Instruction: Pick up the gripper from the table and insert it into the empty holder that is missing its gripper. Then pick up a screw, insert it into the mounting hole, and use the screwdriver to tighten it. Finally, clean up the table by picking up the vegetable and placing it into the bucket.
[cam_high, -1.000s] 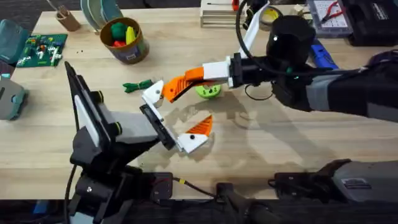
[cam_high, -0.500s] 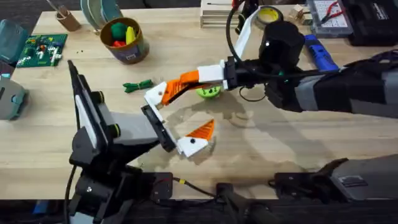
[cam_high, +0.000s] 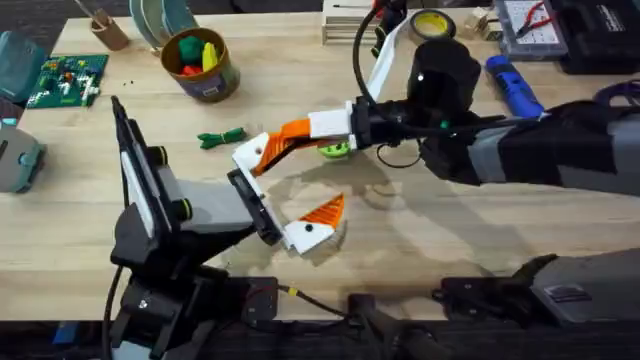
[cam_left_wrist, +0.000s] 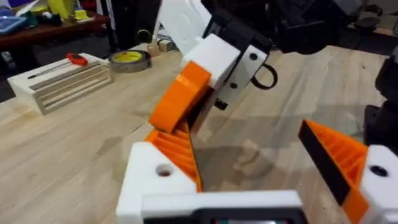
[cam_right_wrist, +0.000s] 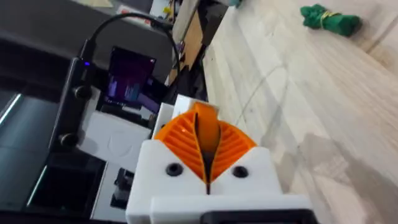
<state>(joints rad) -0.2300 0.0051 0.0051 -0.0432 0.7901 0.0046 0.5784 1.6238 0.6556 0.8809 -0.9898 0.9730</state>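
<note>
My left gripper is open above the table's middle. Its upper white finger, the holder, has the orange ribbed gripper lying against it. My right gripper reaches in from the right, orange pads pressed together. The left arm's other finger carries its own orange wedge. The dark-green vegetable lies left of the grippers. The tan bucket stands at the back left. The blue screwdriver lies at the back right.
A lime-green disc lies under the right gripper's fingers. A yellow tape roll and a wooden crate with a red-handled tool sit at the back. A green circuit board lies far left.
My right arm has shifted left and a little toward the front, keeping its orange pads against the left arm's upper finger. The left arm has barely moved.
</note>
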